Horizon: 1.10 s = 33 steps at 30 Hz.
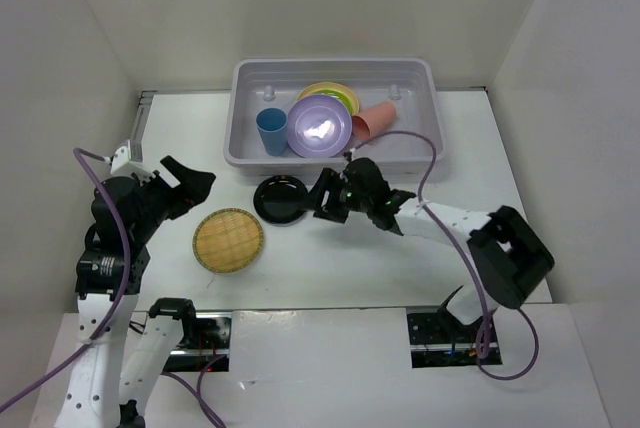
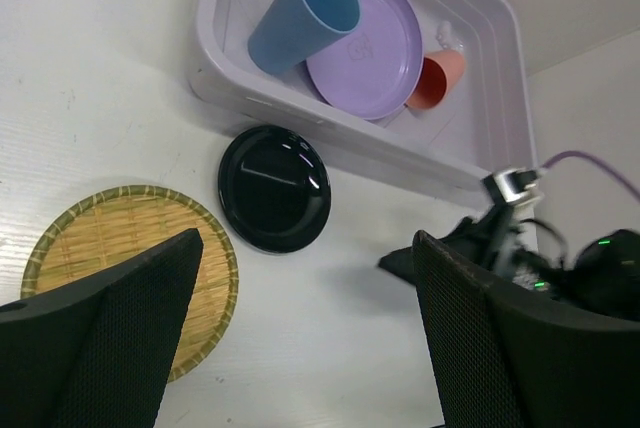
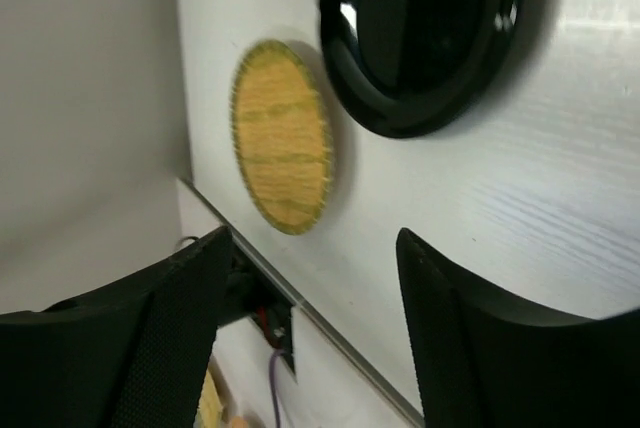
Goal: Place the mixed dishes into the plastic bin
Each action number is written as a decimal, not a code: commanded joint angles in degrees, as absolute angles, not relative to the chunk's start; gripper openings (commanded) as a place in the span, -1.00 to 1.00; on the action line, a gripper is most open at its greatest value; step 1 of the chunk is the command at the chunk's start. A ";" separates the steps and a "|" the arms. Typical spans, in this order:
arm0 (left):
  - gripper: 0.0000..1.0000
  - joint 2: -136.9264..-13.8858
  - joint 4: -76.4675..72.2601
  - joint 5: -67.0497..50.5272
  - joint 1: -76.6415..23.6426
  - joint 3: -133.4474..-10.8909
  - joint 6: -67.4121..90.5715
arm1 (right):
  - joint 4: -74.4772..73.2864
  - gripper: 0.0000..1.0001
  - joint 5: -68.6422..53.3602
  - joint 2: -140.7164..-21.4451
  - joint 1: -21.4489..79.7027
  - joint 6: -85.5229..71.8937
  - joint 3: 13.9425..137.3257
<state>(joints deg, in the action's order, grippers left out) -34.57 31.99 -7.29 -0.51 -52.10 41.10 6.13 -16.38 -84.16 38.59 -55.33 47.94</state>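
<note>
The plastic bin (image 1: 437, 118) stands at the back of the table. Inside it are a blue cup (image 1: 271, 131), a lavender plate (image 1: 319, 126), a lime green plate (image 1: 347, 98) and a salmon-red cup (image 1: 373, 121) on its side. In front of the bin a glossy black plate (image 1: 281, 198) lies on the table, with a tan woven plate (image 1: 228, 240) to its left. My right gripper (image 1: 322, 200) hovers just right of the black plate (image 3: 420, 38), open and empty (image 3: 312, 248). My left gripper (image 1: 190, 183) is raised left of the woven plate (image 2: 120, 248), open and empty (image 2: 308, 248).
White walls close in the table on the left, back and right. A metal strip (image 3: 300, 298) runs along the near table edge. The right arm's purple cable (image 1: 440, 198) loops above the bin's front right corner and the table in front of it.
</note>
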 commanded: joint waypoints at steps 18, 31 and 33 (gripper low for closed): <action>0.84 -34.01 30.67 -6.06 -0.26 -55.81 39.64 | 35.07 0.30 -13.10 -113.02 59.33 -69.61 52.20; 0.91 -34.01 33.39 -5.02 -0.26 -58.09 37.53 | 34.80 -0.27 -9.15 -117.86 61.08 -72.16 58.01; 0.91 -34.54 33.40 -5.01 -0.26 -58.62 37.53 | 34.02 -0.48 -9.14 -117.86 61.08 -72.16 58.54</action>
<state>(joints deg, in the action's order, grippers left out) -34.63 33.93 -5.85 -0.49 -55.88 39.03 32.25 -11.18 -117.36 60.55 -72.10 55.99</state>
